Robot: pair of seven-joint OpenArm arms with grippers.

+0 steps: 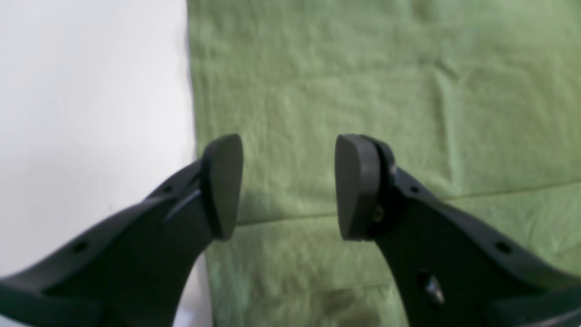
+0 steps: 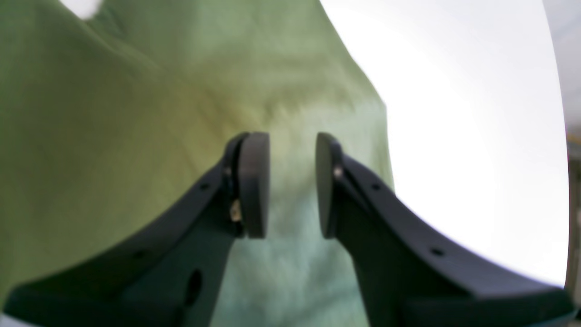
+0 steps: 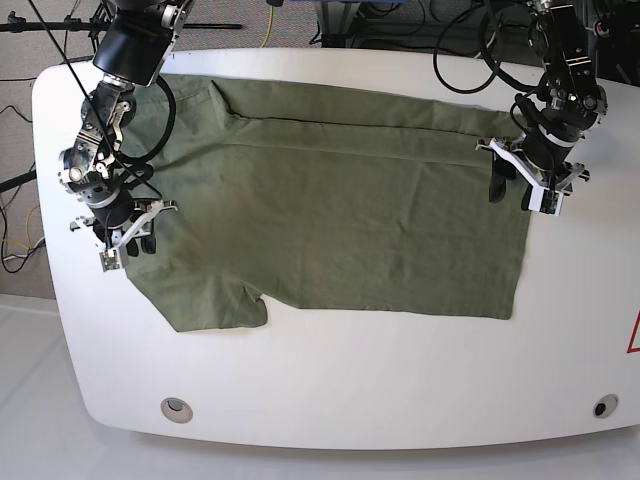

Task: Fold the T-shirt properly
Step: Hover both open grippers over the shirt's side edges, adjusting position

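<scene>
The left gripper (image 1: 289, 186) stands partly open with nothing between its pads, hanging over the T-shirt (image 3: 340, 210) just inside the cloth's straight side edge. The right gripper (image 2: 292, 184) is open more narrowly, also empty, above the shirt near its slanting edge.

The left wrist view shows a fold line running across the cloth beneath the pads, with white table (image 1: 91, 91) to one side. The right wrist view shows soft creases and bright table beyond the cloth. Whether the pads touch the fabric cannot be told from either wrist view. Only the base view shows the whole shirt: spread flat across the table (image 3: 350, 380), its far strip folded over along the length, one sleeve (image 3: 215, 300) sticking out toward the near edge.

The near third of the table is bare white, with two round holes (image 3: 176, 407) near its front corners. Cables (image 3: 470, 50) lie beyond the far edge.
</scene>
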